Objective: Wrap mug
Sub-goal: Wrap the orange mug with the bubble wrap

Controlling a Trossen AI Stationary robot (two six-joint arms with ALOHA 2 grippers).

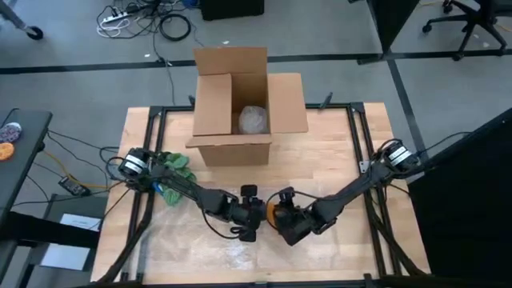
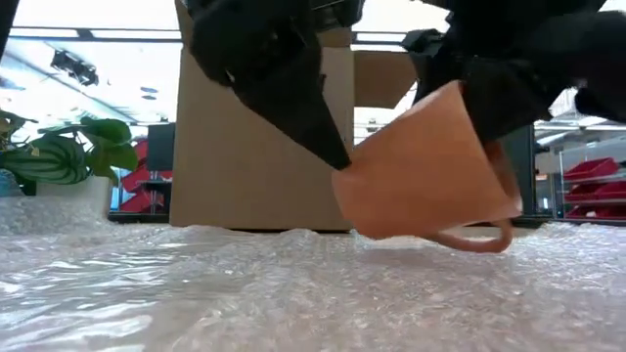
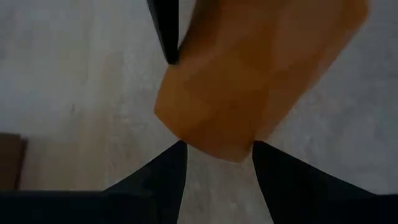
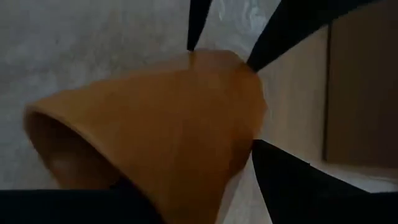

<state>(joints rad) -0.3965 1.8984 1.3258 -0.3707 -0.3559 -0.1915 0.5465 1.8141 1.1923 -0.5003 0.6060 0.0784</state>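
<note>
On bubble wrap over wooden table, cardboard box behind

an orange mug lies tilted on its side and fills most of the view, its open mouth at one end. the right gripper's fingers clasp it, over bubble wrap. the left gripper's fingertips touch its base. a cardboard box stands on the wooden table.

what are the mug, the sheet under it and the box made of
The orange mug looks like matte-glazed ceramic: smooth, opaque, no shine, though plastic is possible. The sheet is clear bubble wrap, with a pebbled, glossy surface. The box is plain brown cardboard, flaps open.
</note>
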